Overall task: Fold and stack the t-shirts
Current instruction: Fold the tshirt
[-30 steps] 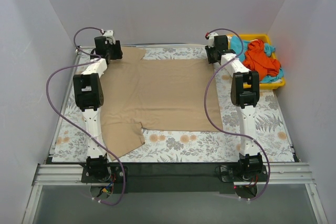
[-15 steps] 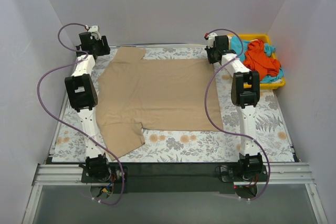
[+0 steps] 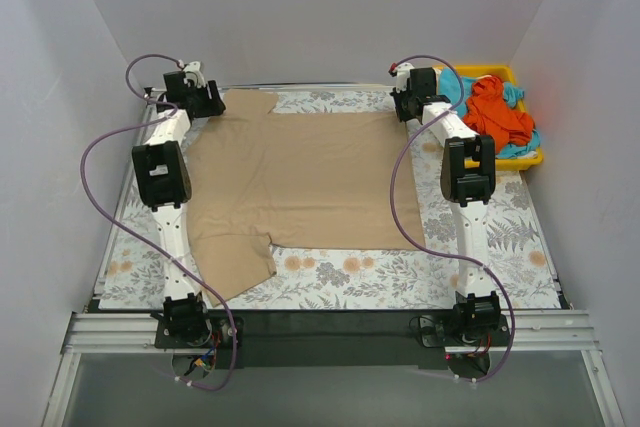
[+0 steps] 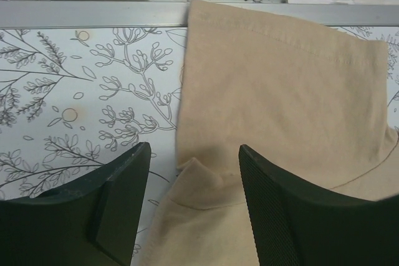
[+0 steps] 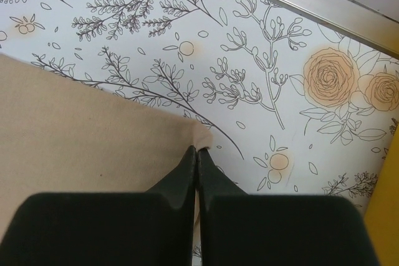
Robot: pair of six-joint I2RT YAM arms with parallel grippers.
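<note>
Tan shirt [image 3: 300,182]: spread flat mid-table [image 3: 500,247], one sleeve [image 3: 235,265] toward 7 o'clock. Left gripper [image 4: 192,154]: at 10 o'clock, fingers apart over the far sleeve's seam. Right gripper [image 5: 197,151]: at 1 o'clock, pinched on the tan shirt's far corner. Orange shirt [image 3: 495,112] and turquoise shirt [image 3: 518,147]: heaped in the yellow tray [image 3: 535,159], 2 o'clock.

Looked like a robotics lab cell rather than a lived-in room. Was boxed in by bare white panels [image 3: 320,17] at the back and along both sides. Had a left arm [image 3: 165,177] and a right arm [image 3: 467,172], white and black, bolted to an aluminium frame [image 3: 110,332] at the near edge, with purple cables [image 3: 392,187] looping loose. Carried a floral-print sheet [image 3: 500,247] as the work surface, with a tan-beige t-shirt [image 3: 300,177] spread flat across it.
</note>
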